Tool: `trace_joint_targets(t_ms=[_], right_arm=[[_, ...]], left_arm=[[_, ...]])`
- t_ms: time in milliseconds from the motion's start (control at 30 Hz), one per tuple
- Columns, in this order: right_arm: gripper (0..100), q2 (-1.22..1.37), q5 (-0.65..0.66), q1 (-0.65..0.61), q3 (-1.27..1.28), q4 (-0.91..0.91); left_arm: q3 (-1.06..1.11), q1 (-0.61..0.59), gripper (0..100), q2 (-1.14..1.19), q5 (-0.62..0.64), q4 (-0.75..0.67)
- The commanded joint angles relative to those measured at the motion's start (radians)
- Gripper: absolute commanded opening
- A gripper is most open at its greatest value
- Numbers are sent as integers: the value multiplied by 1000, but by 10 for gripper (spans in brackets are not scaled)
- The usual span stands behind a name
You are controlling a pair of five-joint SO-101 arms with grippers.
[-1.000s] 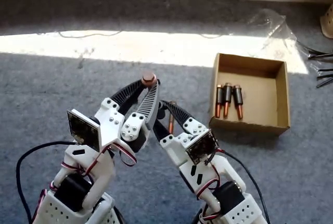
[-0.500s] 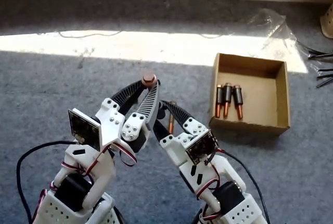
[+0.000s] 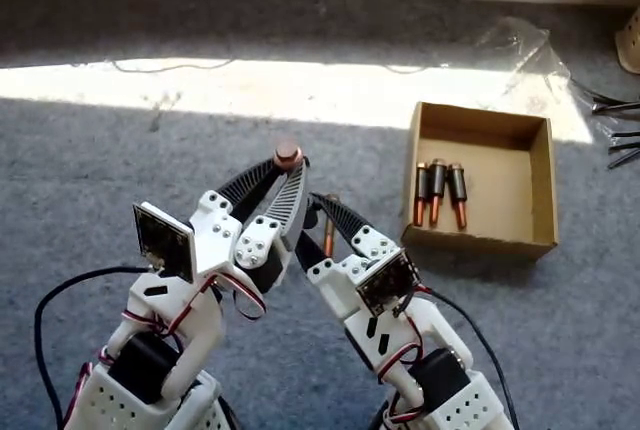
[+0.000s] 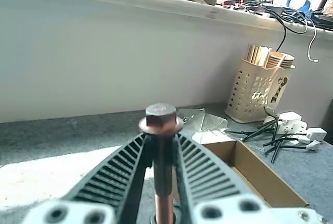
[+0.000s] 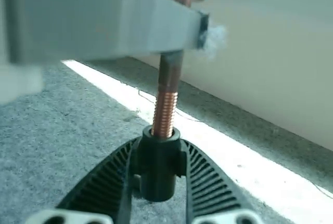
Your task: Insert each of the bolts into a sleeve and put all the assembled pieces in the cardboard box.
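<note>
Both pairs of jaws are closed on something. Those of the left gripper pinch the bolt on its smooth shank, directly under the hexagonal head. Those of the right gripper pinch the black sleeve around its body. The bolt stands upright: its head is above the left jaws, and its threaded end hangs below them and meets the mouth of the sleeve, which rises a little above the right jaws. The thread seems to be just inside the opening, but how deep I cannot tell.

I judge that the step in hand is the insertion of this bolt into its sleeve, at its beginning. The next move calls for a straight push along the bolt's axis while the right jaws hold the sleeve firm. Any tilt could make the thread catch on the rim.

The cardboard box lies well apart from both jaws, beyond the right pair on the side away from the left pair. Three assembled pieces already lie in it, side by side.
</note>
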Motion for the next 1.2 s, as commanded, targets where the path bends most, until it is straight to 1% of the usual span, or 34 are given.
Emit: trace_joint_targets(t_ms=[0, 300, 500, 667, 767, 933, 1067, 1167], right_arm=[[5, -22, 11, -8, 85, -7], [5, -22, 11, -5, 87, -5], [5, -22, 14, -8, 104, -5], [5, -22, 12, -10, 107, -5], [5, -22, 14, -8, 107, -5], [5, -22, 14, -8, 107, -5], [5, -22, 12, -4, 105, -5], [5, -22, 12, -4, 107, -5]], left_arm=[[18, 16, 11, -12, 20, 3], [53, 8, 11, -13, 17, 9], [50, 8, 11, -33, 15, 86], [59, 12, 11, -170, 14, 199], [91, 7, 14, -232, 12, 206], [91, 5, 14, -216, 11, 206], [107, 10, 14, -208, -78, 212], [137, 8, 14, -216, -89, 207]])
